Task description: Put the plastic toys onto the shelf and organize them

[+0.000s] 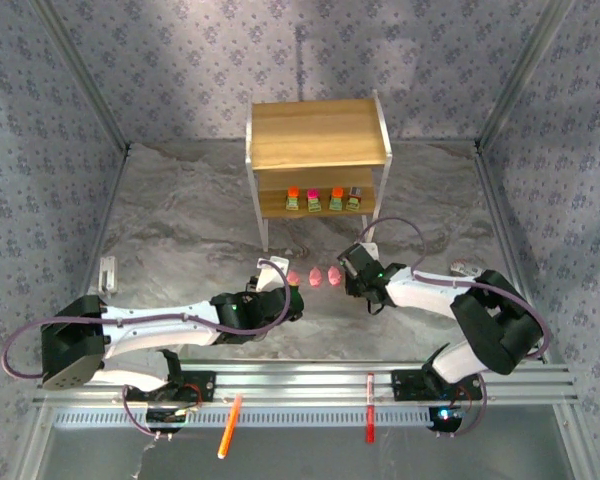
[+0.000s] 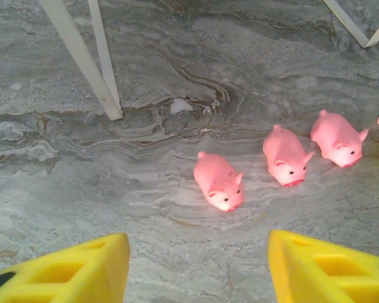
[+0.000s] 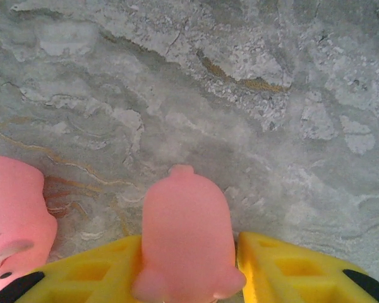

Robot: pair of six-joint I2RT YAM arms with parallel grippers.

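Right tool (image 3: pixel 189 255) low, clamping pig (image 3: pixel 184 214); left tool (image 2: pixel 196 246) raised, agape.

Ahead of my left gripper (image 2: pixel 196 252) three pink pigs (image 2: pixel 284 154) stand in the way to the shelf (image 1: pixel 315 130) legs; its top board lies bare; blocky toys (image 1: pixel 323 198) crowd the lower one.

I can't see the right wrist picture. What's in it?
A pink pig is held between two yellow jaws at the bottom. Another pig peeks in at the left edge, lying on the grey marbled table.
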